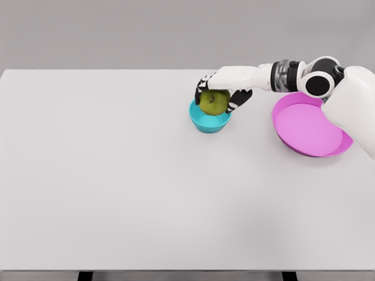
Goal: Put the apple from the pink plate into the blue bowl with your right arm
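Observation:
A green apple (214,102) sits in the top of the small blue bowl (209,122) near the table's far middle. My right hand (218,93) reaches in from the right and its fingers curl around the apple from above and both sides. The pink plate (309,126) lies empty to the right of the bowl, partly under my right forearm and elbow. The left arm does not show.
The white table (117,175) spreads wide to the left and front of the bowl. Its front edge runs along the bottom of the view.

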You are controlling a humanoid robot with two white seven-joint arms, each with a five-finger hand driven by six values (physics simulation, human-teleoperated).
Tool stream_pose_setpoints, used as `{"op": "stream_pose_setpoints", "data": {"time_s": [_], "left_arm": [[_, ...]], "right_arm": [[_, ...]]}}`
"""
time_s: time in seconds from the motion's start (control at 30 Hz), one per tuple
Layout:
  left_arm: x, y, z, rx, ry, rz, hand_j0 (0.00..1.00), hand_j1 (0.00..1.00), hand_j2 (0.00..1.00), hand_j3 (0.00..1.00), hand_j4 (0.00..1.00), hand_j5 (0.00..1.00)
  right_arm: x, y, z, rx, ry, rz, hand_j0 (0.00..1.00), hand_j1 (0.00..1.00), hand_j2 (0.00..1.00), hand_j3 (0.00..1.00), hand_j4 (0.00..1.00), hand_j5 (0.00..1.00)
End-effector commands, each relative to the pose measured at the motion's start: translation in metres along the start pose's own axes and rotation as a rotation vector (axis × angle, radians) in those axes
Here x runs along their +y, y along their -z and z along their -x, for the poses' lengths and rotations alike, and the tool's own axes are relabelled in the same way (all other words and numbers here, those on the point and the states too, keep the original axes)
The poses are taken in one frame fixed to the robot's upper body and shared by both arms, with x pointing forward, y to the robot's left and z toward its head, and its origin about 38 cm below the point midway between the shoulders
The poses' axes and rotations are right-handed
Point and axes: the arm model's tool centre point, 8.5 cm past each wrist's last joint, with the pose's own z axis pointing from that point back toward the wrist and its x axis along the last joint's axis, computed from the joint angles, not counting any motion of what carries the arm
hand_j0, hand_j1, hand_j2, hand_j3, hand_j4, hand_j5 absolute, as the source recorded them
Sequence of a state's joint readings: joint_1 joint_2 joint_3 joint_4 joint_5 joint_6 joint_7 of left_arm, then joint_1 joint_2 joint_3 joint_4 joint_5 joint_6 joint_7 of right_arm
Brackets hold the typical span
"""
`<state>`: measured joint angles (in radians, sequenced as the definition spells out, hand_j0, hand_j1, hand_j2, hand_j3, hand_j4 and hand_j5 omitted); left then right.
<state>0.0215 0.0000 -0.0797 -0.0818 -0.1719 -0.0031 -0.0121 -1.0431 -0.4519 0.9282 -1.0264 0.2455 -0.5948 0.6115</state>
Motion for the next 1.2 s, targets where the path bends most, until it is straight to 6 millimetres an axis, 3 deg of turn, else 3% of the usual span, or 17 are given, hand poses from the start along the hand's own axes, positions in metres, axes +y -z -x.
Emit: {"op": "stream_pose_setpoints", "data": {"time_s": [0.0, 0.13, 0.53, 0.57, 0.6, 0.63, 0.97, 1.03, 1.13, 1.17], "left_arm": [[0.000, 0.000, 0.000, 0.000, 0.000, 0.000, 1.00, 1.00, 1.00, 1.00, 1.00, 1.00], [0.000, 0.000, 0.000, 0.000, 0.001, 0.000, 1.00, 1.00, 1.00, 1.00, 1.00, 1.00], [0.000, 0.000, 0.000, 0.000, 0.001, 0.000, 1.00, 1.00, 1.00, 1.00, 1.00, 1.00], [0.000, 0.000, 0.000, 0.000, 0.000, 0.000, 1.00, 1.00, 1.00, 1.00, 1.00, 1.00], [0.000, 0.000, 0.000, 0.000, 0.000, 0.000, 1.00, 1.00, 1.00, 1.00, 1.00, 1.00], [0.000, 0.000, -0.001, -0.001, 0.000, 0.000, 1.00, 1.00, 1.00, 1.00, 1.00, 1.00], [0.000, 0.000, -0.001, -0.003, 0.000, 0.000, 1.00, 1.00, 1.00, 1.00, 1.00, 1.00], [0.000, 0.000, 0.000, 0.000, 0.000, 0.000, 1.00, 1.00, 1.00, 1.00, 1.00, 1.00], [0.000, 0.000, 0.000, 0.000, 0.000, 0.000, 1.00, 1.00, 1.00, 1.00, 1.00, 1.00], [0.000, 0.000, 0.000, -0.001, 0.000, 0.000, 1.00, 1.00, 1.00, 1.00, 1.00, 1.00]], "right_arm": [[0.001, 0.001, 0.001, 0.001, 0.010, 0.002, 0.57, 0.57, 0.57, 0.57, 0.57, 0.57], [0.003, -0.002, 0.007, 0.019, 0.023, -0.001, 0.57, 0.57, 0.57, 0.57, 0.57, 0.57], [-0.002, 0.007, 0.002, 0.004, 0.015, -0.002, 0.58, 0.58, 0.58, 0.58, 0.58, 0.58], [-0.002, 0.007, 0.002, 0.004, 0.016, -0.001, 0.60, 0.60, 0.60, 0.60, 0.60, 0.60], [-0.002, 0.006, 0.002, 0.006, 0.017, 0.000, 0.86, 0.86, 0.86, 0.86, 0.86, 0.86], [-0.002, 0.006, 0.003, 0.011, 0.021, 0.001, 1.00, 1.00, 1.00, 1.00, 1.00, 1.00], [-0.007, 0.006, 0.001, 0.011, 0.015, 0.008, 1.00, 1.00, 1.00, 1.00, 1.00, 1.00], [-0.018, -0.001, 0.000, 0.006, -0.009, 0.028, 1.00, 1.00, 1.00, 1.00, 1.00, 1.00], [-0.056, -0.085, 0.006, 0.067, -0.080, 0.201, 1.00, 1.00, 1.00, 1.00, 1.00, 1.00], [-0.055, -0.116, 0.012, 0.098, -0.081, 0.257, 1.00, 1.00, 1.00, 1.00, 1.00, 1.00]]}}
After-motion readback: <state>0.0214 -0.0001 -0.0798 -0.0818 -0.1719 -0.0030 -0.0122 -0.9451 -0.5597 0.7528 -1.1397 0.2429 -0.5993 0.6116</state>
